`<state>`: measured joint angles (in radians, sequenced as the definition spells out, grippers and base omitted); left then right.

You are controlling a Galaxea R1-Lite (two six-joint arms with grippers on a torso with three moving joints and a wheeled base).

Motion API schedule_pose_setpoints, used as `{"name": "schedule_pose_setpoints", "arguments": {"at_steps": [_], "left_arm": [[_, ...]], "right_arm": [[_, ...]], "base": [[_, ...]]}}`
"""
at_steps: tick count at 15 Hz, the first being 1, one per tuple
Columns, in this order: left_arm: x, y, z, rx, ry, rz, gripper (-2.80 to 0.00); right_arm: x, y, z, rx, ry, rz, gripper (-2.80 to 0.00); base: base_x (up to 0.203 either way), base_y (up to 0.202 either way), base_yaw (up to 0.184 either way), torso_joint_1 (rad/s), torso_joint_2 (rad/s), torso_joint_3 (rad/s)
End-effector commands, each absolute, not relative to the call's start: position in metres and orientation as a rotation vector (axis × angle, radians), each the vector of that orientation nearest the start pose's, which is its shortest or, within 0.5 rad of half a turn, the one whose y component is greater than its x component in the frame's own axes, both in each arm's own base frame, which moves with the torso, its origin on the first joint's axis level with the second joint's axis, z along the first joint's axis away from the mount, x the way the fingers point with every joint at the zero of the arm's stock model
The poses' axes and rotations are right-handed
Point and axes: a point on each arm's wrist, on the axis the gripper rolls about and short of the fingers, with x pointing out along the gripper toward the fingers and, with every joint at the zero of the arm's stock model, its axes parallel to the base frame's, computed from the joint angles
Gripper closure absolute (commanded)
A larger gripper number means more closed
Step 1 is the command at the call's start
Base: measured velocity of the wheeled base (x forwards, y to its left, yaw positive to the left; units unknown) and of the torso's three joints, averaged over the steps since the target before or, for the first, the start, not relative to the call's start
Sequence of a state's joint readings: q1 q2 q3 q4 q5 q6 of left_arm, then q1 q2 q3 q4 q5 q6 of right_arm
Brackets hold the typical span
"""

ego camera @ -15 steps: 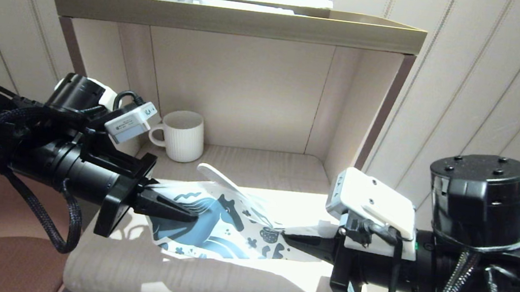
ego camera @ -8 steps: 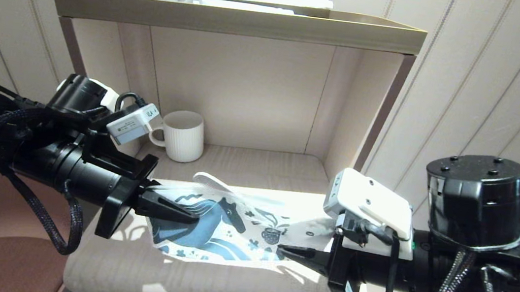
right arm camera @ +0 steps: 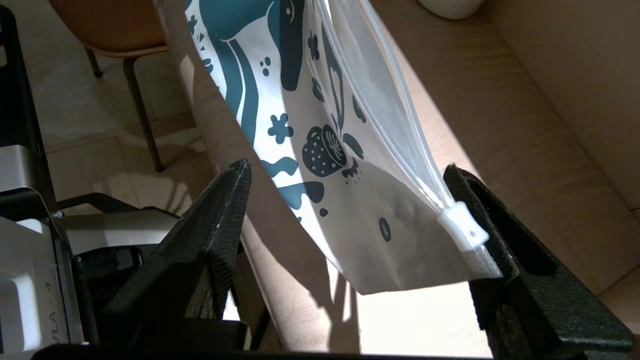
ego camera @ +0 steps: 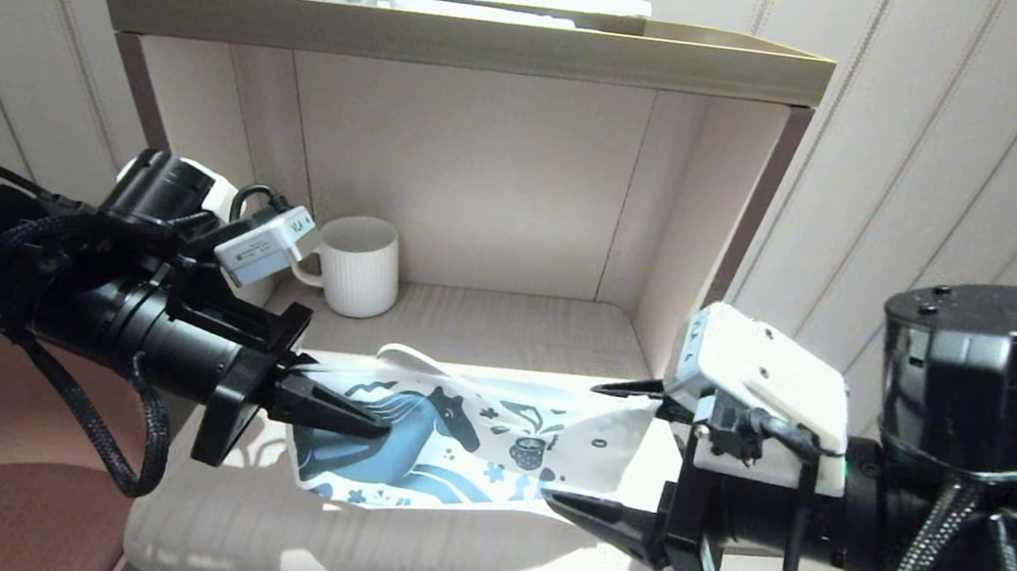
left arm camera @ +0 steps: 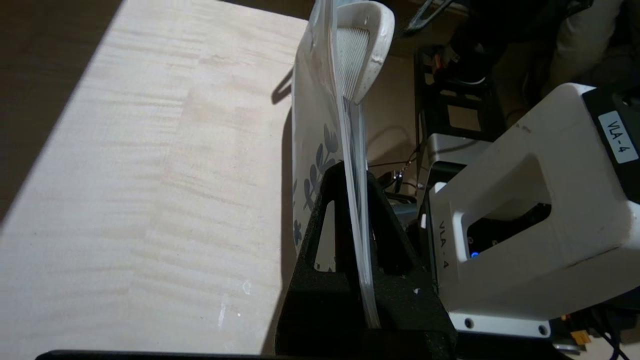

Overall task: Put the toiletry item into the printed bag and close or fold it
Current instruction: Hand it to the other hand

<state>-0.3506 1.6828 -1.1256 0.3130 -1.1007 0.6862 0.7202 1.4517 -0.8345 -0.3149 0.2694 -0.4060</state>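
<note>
The left gripper (ego camera: 370, 424) is clamped on one end of the printed bag (ego camera: 460, 440), holding it above the shelf (ego camera: 437, 548). The toiletry item (ego camera: 407, 358) protrudes from the bag's upper edge near this gripper. The right gripper (ego camera: 591, 446) is spread wide at the bag's opposite end, its fingers either side of the white slider tab (right arm camera: 462, 231), gripping nothing.

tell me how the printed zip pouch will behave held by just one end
Probably floppy: the printed zip pouch is thin film, though it stands out nearly level from the shut left gripper. Likely light. Its glossy plastic may slip. The toiletry item pokes out and could slide.
</note>
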Motion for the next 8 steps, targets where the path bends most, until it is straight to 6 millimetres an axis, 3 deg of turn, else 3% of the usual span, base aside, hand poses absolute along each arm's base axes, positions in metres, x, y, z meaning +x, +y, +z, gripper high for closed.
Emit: {"name": "schedule_pose_setpoints", "arguments": {"at_steps": [1, 3, 8], "left_arm": [[0.252, -0.112, 0.209, 0.201, 0.327, -1.568, 0.0], [0.242, -0.104, 0.221, 0.212, 0.274, -1.564, 0.0], [0.243, -0.1, 0.218, 0.2, 0.275, -1.561, 0.0]], "right_arm": [[0.175, 0.161, 0.24, -0.429, 0.055, 1.026, -2.8], [0.175, 0.161, 0.241, -0.429, 0.052, 1.024, -2.8], [0.179, 0.159, 0.244, -0.426, 0.046, 1.006, -2.8]], "base": [[0.0, 0.0, 0.0, 0.0, 0.0, 0.0], [0.0, 0.0, 0.0, 0.0, 0.0, 0.0], [0.0, 0.0, 0.0, 0.0, 0.0, 0.0]]}}
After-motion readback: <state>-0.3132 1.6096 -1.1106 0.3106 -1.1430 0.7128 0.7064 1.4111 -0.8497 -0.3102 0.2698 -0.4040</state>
